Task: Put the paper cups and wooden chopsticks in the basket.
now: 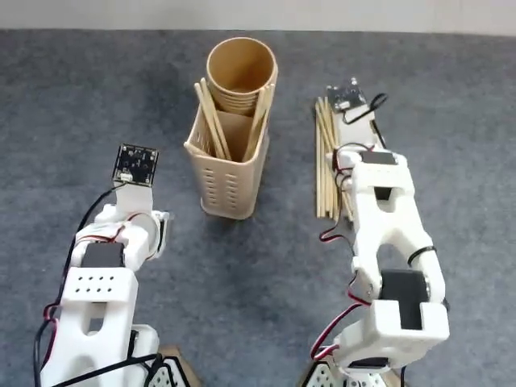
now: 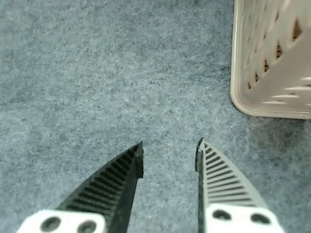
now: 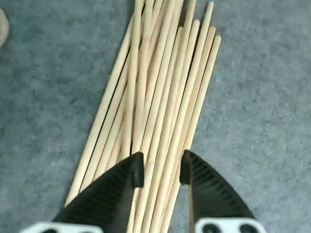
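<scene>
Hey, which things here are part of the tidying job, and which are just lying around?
Part of the job: basket; stacked paper cups in it; wooden chopsticks standing in it; loose chopstick bundle on the grey carpet, under the open right tool; left tool, open, beside the basket.
Not part of it: grey carpet.

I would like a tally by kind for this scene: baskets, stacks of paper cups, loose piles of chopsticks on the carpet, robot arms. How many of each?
basket: 1
stack of paper cups, in the basket: 1
pile of chopsticks on the carpet: 1
robot arms, left arm and right arm: 2
total: 5
</scene>
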Available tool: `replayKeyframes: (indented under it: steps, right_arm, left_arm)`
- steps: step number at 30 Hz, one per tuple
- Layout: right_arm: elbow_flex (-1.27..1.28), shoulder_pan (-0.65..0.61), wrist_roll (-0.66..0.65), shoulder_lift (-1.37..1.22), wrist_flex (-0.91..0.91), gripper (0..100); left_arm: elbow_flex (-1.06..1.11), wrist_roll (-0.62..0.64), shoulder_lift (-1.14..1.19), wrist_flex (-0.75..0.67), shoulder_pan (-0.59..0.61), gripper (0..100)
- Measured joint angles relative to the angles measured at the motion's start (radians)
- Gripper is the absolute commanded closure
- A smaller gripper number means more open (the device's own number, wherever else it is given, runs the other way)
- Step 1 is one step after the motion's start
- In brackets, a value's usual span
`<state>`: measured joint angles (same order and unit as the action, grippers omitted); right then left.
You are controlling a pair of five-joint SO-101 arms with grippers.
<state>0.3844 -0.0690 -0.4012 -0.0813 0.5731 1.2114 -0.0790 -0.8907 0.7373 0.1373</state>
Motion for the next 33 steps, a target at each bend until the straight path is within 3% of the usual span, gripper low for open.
replayKeyframes:
  steps: [13,21,24,33]
  right_arm:
    - [-0.110,0.078,0.002,-0.238,-0.020,86.9]
    - [-0.121,0.100,0.094,-0.239,-0.021,95.0]
    - [-0.121,0.098,0.100,-0.206,-0.021,99.6]
    - [-0.121,0.071,0.101,0.018,0.091,99.2]
  left_arm:
    - [0.000,0.000,0.000,0.000,0.000,80]
    - [0.000,0.000,0.000,0.000,0.000,80]
    - [0.000,0.000,0.000,0.000,0.000,80]
    - [0.000,0.000,0.000,0.000,0.000,80]
